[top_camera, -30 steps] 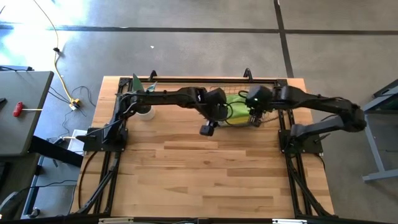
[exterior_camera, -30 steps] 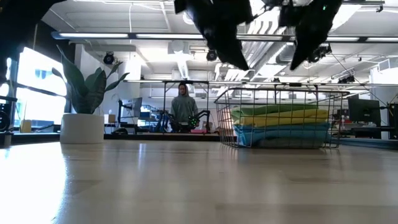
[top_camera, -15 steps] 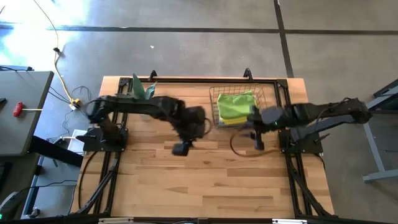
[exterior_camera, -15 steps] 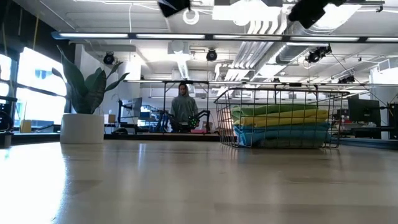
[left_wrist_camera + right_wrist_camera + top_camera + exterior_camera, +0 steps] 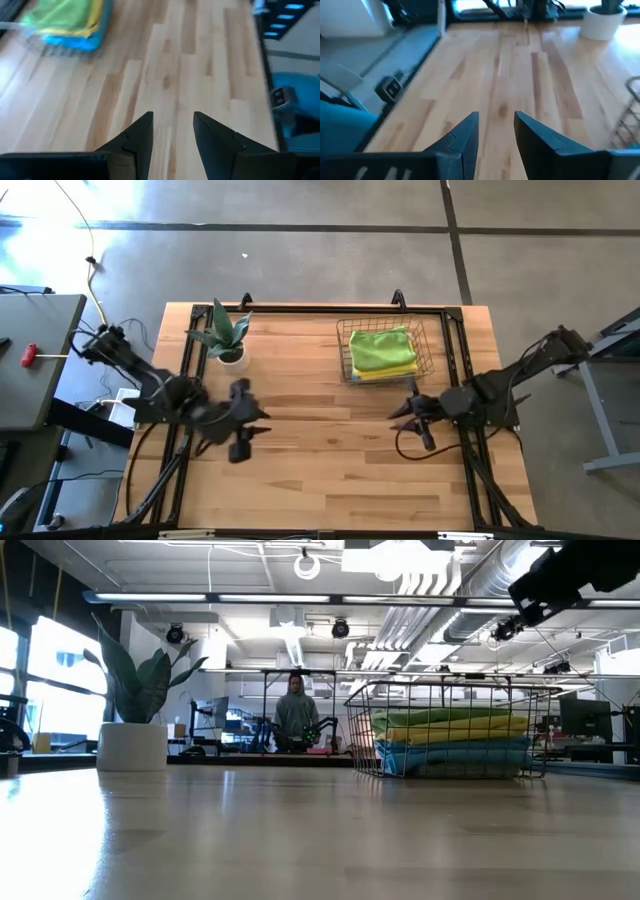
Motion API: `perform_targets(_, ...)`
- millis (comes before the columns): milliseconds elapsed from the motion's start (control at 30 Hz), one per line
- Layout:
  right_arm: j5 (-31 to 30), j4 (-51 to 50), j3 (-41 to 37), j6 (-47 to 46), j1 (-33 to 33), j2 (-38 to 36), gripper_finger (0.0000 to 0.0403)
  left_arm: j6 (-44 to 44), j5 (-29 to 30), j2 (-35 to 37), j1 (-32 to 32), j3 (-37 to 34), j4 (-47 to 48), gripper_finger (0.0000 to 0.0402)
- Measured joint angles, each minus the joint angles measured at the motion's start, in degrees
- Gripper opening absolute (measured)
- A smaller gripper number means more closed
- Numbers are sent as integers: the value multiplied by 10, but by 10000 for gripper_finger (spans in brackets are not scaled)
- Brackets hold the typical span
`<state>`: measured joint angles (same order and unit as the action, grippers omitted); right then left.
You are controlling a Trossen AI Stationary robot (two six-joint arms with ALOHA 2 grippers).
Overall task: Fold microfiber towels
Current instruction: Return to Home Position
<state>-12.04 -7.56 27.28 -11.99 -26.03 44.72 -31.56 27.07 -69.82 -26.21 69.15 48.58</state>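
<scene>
Four folded towels lie stacked in the basket [image 5: 343, 352], which sits at the table's [image 5: 330, 470] far side, right of ctr. Green towel [image 5: 380, 348] is on top and yellow towel [image 5: 388, 373] under it, its edge peeking out at the near side. Low view shows the blue towel [image 5: 450, 752] next down, w/ a darker teal towel [image 5: 470, 769] at the bottom. The stack sits below the basket rim.

L gripper [image 5: 258, 421] hangs over the table's left part, close to its arm's base, nearer the front than the plant [image 5: 228, 340] and well apart from the basket. Its fingers [image 5: 142, 132] stand a little apart w/ nothing between; bare wood shows thru the gap.

R gripper [image 5: 398, 414] hangs near its own base, just in front of the basket, not touching it. Its fingers [image 5: 467, 132] also stand slightly apart, empty.

Both grippers point inward, facing each other across the table's middle.

Plant sits in a white pot [image 5: 132, 745] at far left. A person [image 5: 296, 715] stands in the room beyond, seen between plant and basket.
</scene>
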Motion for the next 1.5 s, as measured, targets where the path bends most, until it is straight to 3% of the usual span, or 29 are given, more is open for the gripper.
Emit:
perform_targets(233,-17,193,-113,24,-37,-27,118,-146,180,67,-117,-121,-17,131)
perform_targets(333,-20,261,-152,30,-48,-36,118,-179,213,80,-140,-157,-19,131)
perform_targets(567,-55,292,-206,58,-60,-90,118,-256,279,80,-165,-211,-43,131)
perform_targets(967,-70,288,-258,80,-60,-152,118,-313,302,76,-172,-313,-170,131)
perform_targets(1367,-58,285,-267,81,-60,-151,118,-219,324,76,-169,-441,-423,131)
perform_targets(1500,-58,283,-267,81,-60,-151,118,-196,332,80,-155,-480,-460,131)
